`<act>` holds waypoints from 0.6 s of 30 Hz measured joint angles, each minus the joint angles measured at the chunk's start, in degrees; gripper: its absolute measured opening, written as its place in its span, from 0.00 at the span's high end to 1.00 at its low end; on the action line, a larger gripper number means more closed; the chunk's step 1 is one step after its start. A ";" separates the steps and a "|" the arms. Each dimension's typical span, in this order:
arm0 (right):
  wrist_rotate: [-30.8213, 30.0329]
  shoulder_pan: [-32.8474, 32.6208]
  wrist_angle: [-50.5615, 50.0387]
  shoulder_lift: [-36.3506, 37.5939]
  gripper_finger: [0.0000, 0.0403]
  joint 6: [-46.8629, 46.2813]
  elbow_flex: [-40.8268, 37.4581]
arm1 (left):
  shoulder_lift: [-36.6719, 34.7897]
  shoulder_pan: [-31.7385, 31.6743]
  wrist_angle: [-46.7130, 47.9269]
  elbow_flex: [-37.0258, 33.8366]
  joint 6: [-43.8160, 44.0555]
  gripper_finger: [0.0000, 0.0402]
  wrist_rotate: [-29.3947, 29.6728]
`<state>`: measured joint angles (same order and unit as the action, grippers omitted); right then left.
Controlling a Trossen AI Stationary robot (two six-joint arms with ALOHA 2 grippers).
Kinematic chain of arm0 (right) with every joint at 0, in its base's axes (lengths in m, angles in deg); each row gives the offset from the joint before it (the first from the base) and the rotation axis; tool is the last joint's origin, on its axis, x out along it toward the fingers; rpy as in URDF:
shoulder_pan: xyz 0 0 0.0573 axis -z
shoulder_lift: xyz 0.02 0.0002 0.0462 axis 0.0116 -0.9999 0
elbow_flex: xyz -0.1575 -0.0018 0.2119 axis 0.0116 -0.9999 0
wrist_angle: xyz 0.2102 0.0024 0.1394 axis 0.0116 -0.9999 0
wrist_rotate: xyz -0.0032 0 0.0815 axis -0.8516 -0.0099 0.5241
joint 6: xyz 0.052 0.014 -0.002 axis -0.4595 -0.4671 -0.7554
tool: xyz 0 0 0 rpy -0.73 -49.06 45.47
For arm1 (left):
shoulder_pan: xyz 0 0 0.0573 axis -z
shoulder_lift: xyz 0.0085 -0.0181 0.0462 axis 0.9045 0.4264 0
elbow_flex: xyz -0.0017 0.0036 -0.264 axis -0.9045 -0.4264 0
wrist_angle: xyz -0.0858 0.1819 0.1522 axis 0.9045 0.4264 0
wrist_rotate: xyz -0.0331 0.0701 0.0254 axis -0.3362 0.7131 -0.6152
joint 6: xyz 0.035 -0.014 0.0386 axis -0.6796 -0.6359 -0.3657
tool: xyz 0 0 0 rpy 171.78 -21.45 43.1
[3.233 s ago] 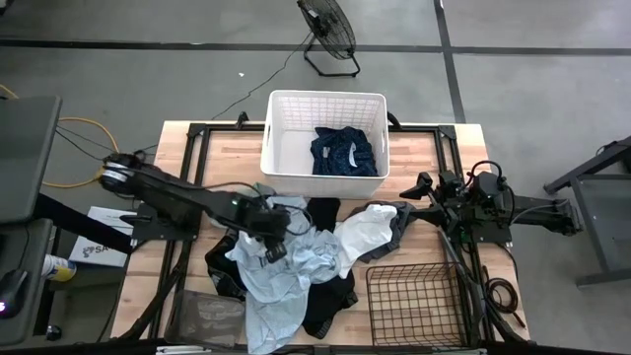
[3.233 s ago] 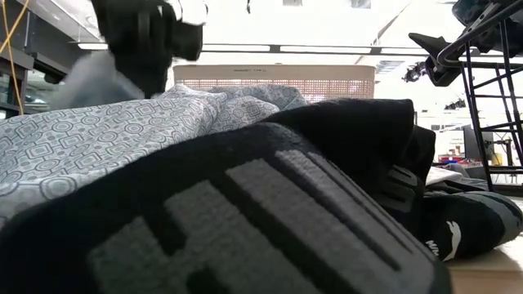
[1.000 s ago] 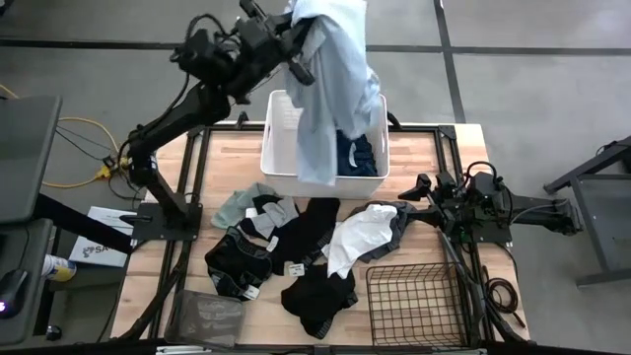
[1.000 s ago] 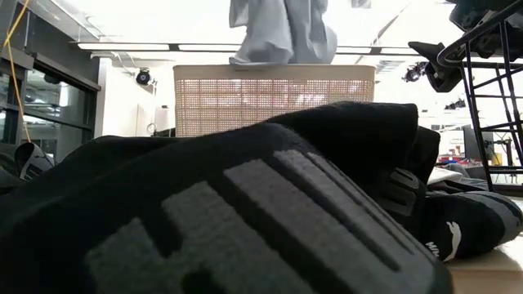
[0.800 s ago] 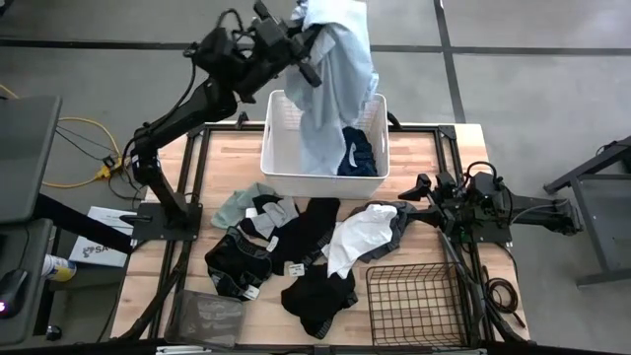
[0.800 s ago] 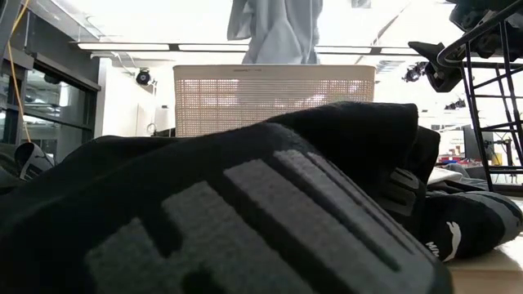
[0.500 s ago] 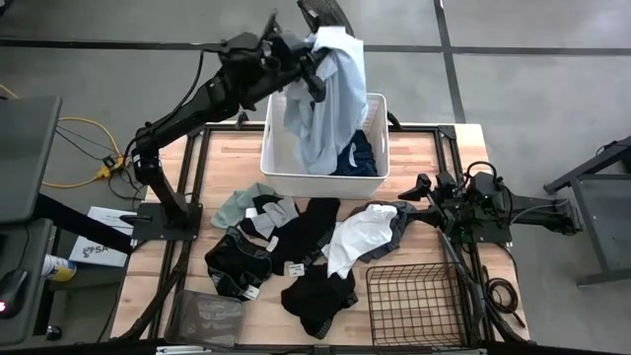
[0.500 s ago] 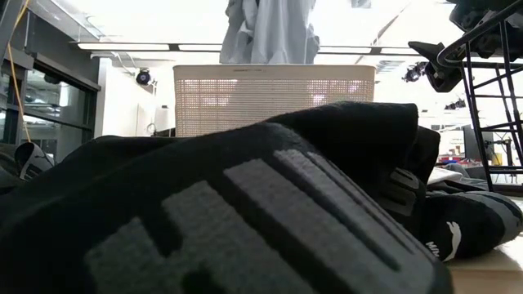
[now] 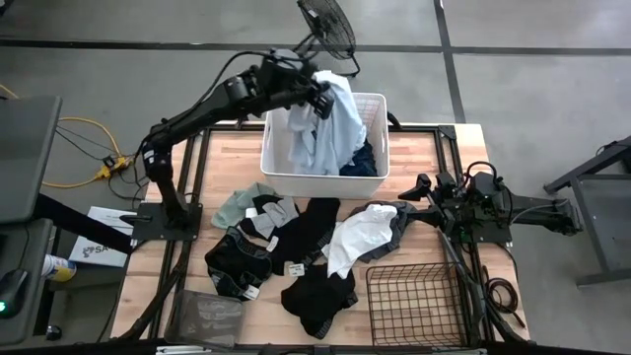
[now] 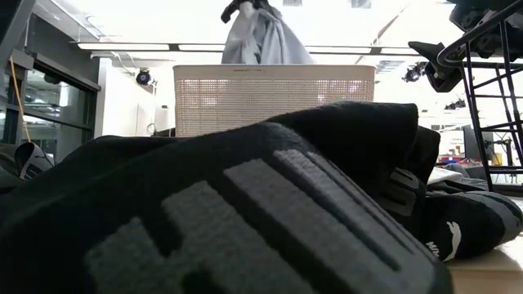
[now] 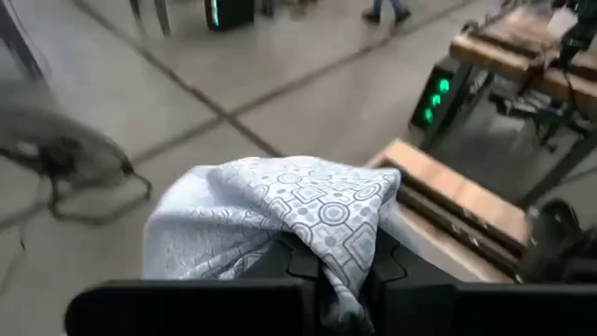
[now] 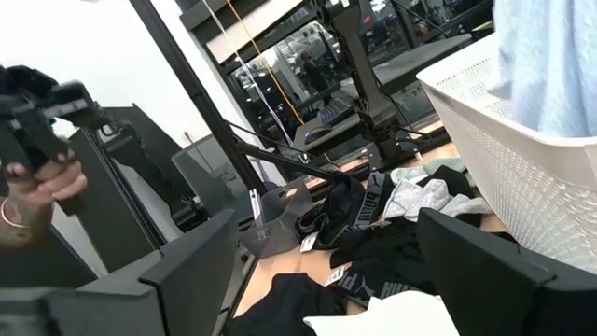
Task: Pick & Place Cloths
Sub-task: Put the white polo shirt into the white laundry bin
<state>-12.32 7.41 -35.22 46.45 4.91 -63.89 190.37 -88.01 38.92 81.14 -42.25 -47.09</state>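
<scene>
Wooden table [image 9: 217, 158] on grey concrete floor [image 9: 513, 89], left pincer [image 9: 317, 99] clamping light blue cloth [image 9: 335, 123], right pincer [image 9: 419, 189] released

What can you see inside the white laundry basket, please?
The light blue cloth, held by the left gripper, drapes into the white laundry basket. A dark navy cloth peeks beside it; anything beneath is hidden.

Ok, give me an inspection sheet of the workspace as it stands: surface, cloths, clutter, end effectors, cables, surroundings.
Surface: wooden table, black frame.
Cloths: light blue cloth hanging into white basket; navy one inside; black, white-grey, sage green on table.
Clutter: wire basket.
End effectors: left end effector shut on light blue cloth above basket; right end effector open, waiting at table's right.
Cables: yellow cable on floor.
Surroundings: fan.
</scene>
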 joint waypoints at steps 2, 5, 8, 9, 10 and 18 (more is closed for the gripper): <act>-0.01 0.00 0.00 0.00 0.20 -0.01 0.00 | 1.16 0.01 1.15 0.04 1.38 0.96 -1.08; -0.01 0.00 -0.01 0.00 0.20 -0.02 0.00 | 3.21 0.01 3.16 0.00 2.45 0.96 -2.78; -0.02 0.00 0.00 0.00 0.20 0.00 0.00 | 4.99 0.01 4.87 0.01 3.21 0.96 -4.09; 0.00 0.00 -0.02 0.00 0.20 -0.02 0.00 | 5.66 0.01 5.20 0.04 3.72 0.96 -4.42; -0.02 0.00 0.00 0.00 0.20 -0.01 0.00 | 6.34 0.00 6.19 0.04 4.04 0.96 -4.86; -0.01 0.00 0.01 0.00 0.20 -0.02 0.00 | 11.08 -0.03 12.95 0.00 7.88 0.95 -5.53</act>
<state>-12.34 7.41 -35.21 46.45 4.89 -63.89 201.45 -88.04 51.88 81.14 -34.36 -52.62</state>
